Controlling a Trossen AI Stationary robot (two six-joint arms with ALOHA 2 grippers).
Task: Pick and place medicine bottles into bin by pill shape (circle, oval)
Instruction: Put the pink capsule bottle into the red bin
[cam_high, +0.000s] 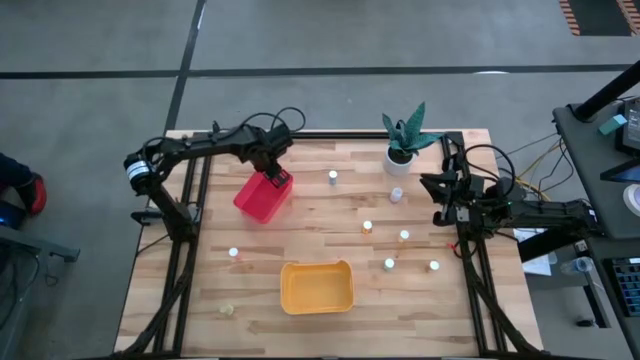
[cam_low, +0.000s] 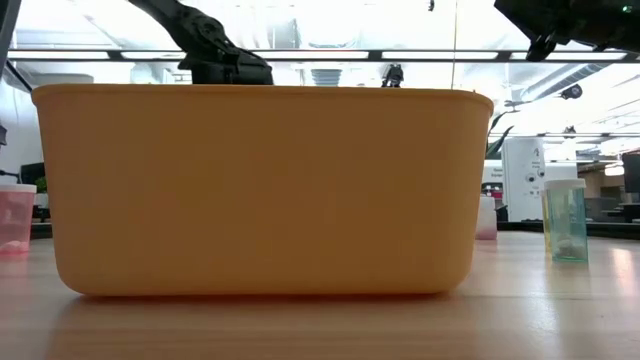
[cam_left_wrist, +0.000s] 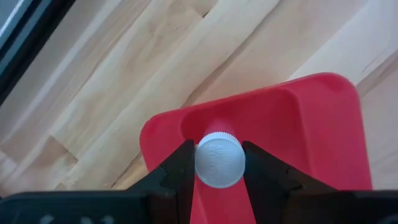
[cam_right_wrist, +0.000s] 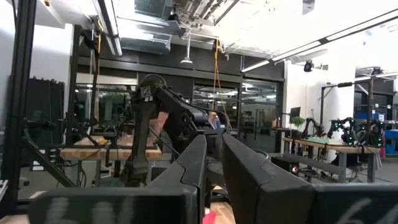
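surface: light butcher-block wood table (cam_high: 300, 235) on a black frame, grey concrete floor around it. low view looks into a bright workshop: ceiling light strips, white equipment at the back. right wrist view shows dark glass partitions and other benches farther off.

left gripper (cam_left_wrist: 219, 163) sits over the red bin (cam_high: 263, 195), back-left part of the table. fingers (cam_left_wrist: 180, 168) clamped on a medicine bottle (cam_left_wrist: 219, 162); white ribbed cap faces the wrist camera, so the bottle's long axis runs along the camera's line of sight, down into the bin's opening. body mostly hidden behind the cap. can't tell if the base touches the bin floor.

red bin looks tilted in the high view, long axis diagonal to the table edges. yellow bin (cam_high: 317, 286) sits near the front edge, centre, long side parallel to that edge. it fills most of the low view.

loose bottles, all upright, caps up: one at left-middle (cam_high: 233, 253), one at back-centre (cam_high: 332, 177), one just in front of the plant pot (cam_high: 396, 194), a cluster right of centre (cam_high: 403, 236). low view shows a pink one (cam_low: 16, 217) at the left and a clear greenish one (cam_low: 566, 220) at the right.

white pot with green plant (cam_high: 404, 140) stands at the back right.

right gripper (cam_high: 440, 197) hangs at the right edge, level with the plant. fingers (cam_right_wrist: 193, 165) narrow, small gap, holding nothing.
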